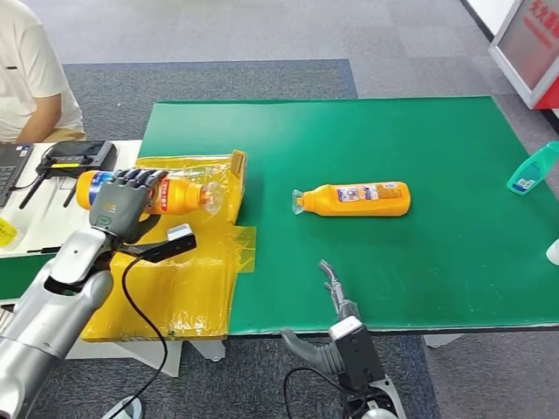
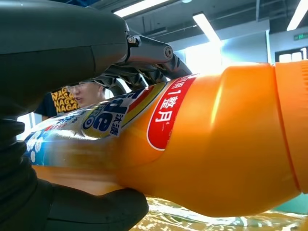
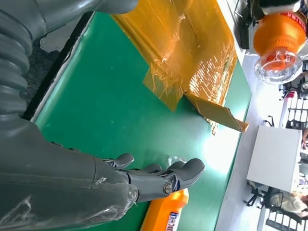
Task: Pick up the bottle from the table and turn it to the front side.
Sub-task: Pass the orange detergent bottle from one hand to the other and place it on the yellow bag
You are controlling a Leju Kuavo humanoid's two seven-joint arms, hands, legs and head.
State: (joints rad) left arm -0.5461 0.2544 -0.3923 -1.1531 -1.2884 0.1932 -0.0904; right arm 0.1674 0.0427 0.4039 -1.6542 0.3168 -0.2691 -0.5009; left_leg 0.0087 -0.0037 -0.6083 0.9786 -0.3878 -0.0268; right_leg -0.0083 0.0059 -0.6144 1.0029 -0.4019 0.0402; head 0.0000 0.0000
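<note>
Gripping an orange bottle (image 1: pixel 173 194) lengthwise, our left hand (image 1: pixel 125 209) holds it off the desk (image 1: pixel 422 271) above yellow plastic sheeting (image 1: pixel 191 288), fingers (image 1: pixel 141 179) wrapped over its label. Our right hand (image 1: pixel 333 301) hangs at the desk's near edge, its fingers (image 3: pixel 181 173) spread and holding nothing. Beyond those fingers, a second orange bottle (image 1: pixel 355 199) lies flat on the green desk.

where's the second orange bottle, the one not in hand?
Head view: the orange bottle lies on its side mid green table, cap toward the yellow tape-covered cardboard.
</note>
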